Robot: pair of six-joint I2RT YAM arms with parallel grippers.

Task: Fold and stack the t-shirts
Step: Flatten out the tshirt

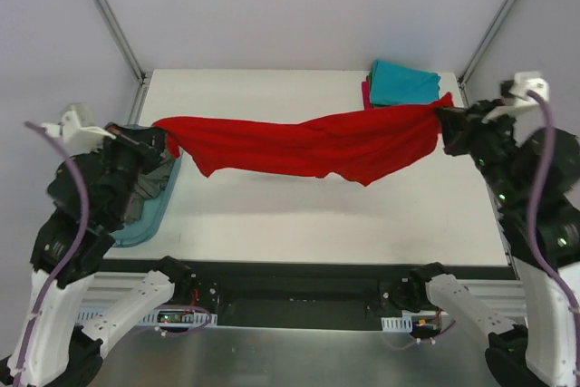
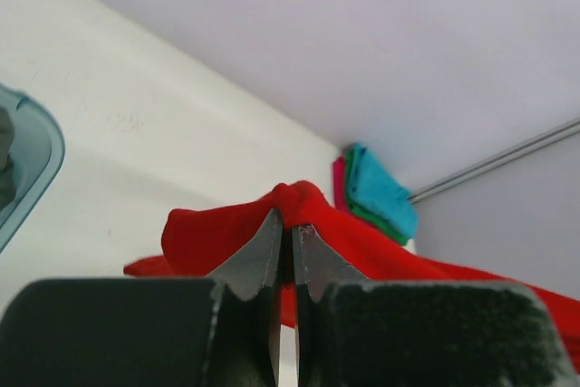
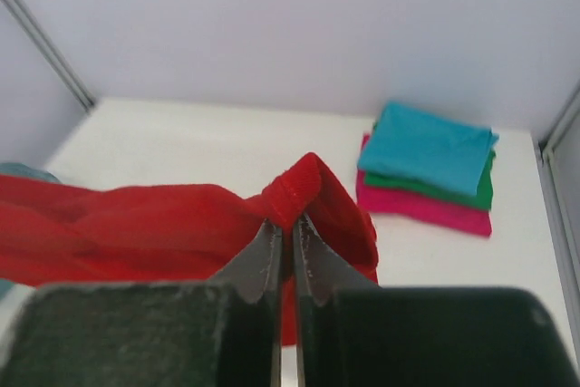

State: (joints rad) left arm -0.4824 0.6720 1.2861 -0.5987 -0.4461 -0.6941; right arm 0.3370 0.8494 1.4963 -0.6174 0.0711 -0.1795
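Sagging: soft red t-shirt (image 1: 299, 144), rumpled band | folded stack (image 1: 401, 84): flat, rectangular

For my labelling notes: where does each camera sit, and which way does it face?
Top external: above and behind the arms, looking down at the table; both arms show, stretching the red t-shirt.
Left wrist: on the left arm, facing the far right corner; the left hand pinches the shirt.
Right wrist: on the right arm, facing the far wall; the right hand pinches the shirt.
Shared: all three see the folded stack.
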